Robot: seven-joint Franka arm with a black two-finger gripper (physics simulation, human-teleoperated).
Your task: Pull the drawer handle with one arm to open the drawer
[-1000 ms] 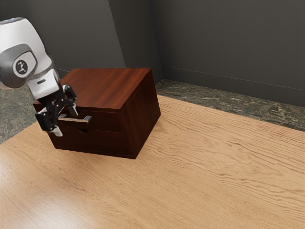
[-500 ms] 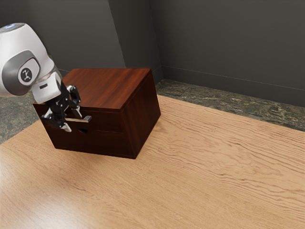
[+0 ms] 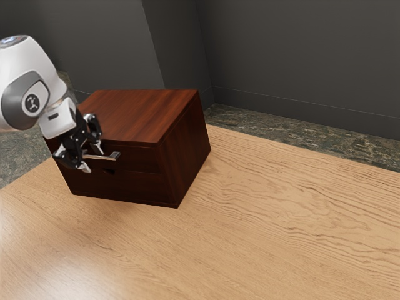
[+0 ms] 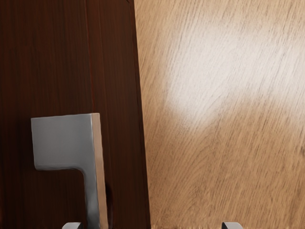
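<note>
Hanging at the drawer front, the end effector stands wide, its jaws straddling the handle without pinching it. That handle is a stiff, smooth metal bar standing off the upper drawer, which looks shut. I would take it across the bar, clear of its bent end, since polished metal may slip. The dark wooden cabinet sits by the far corner of the worktop and looks heavy enough to stay put.

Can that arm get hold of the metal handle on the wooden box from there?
Probably yes. The gripper sits right at the handle, which lies between the open fingers; nothing blocks it.
</note>
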